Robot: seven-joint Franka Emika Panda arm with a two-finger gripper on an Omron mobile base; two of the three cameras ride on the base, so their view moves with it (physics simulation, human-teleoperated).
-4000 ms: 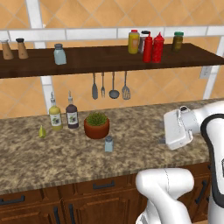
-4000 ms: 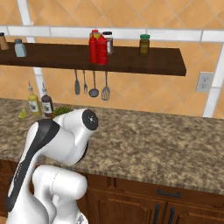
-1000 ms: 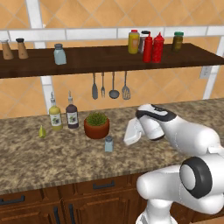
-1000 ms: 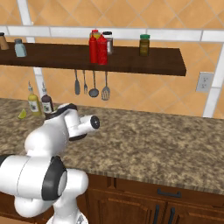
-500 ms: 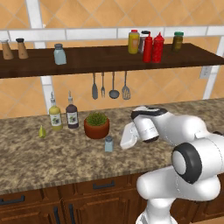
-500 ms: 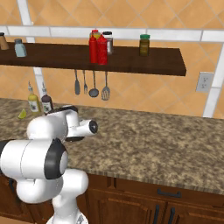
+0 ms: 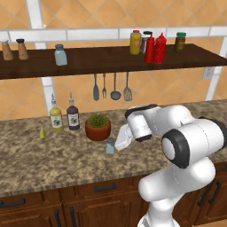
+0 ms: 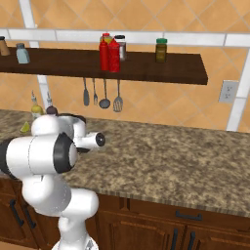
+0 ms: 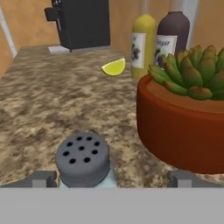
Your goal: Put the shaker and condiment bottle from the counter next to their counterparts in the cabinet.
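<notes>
The shaker (image 7: 110,145), pale blue-grey with a grey perforated cap (image 9: 83,158), stands on the speckled counter (image 7: 53,164) in front of a potted plant. My gripper (image 7: 116,142) is low at its right side and open. In the hand view the shaker sits between the fingertips (image 9: 41,178), left of the middle, with nothing gripped. On the cabinet shelf (image 7: 106,60) stands the matching shaker (image 7: 60,55). Further right on it, the stout red condiment bottle (image 7: 160,48) stands beside a slimmer red bottle (image 7: 150,48).
A succulent in a terracotta pot (image 7: 98,127) stands just behind the shaker, close to the gripper. Two oil bottles (image 7: 64,117) and a lemon wedge (image 7: 42,133) lie further left. Utensils (image 7: 111,86) hang under the shelf. A yellow bottle (image 7: 135,42), a jar (image 7: 180,41) and brown shakers (image 7: 13,49) share the shelf.
The hand has swung left and down across the counter, closing in on the shaker. The jaws have stayed open and the shaker has not moved.
</notes>
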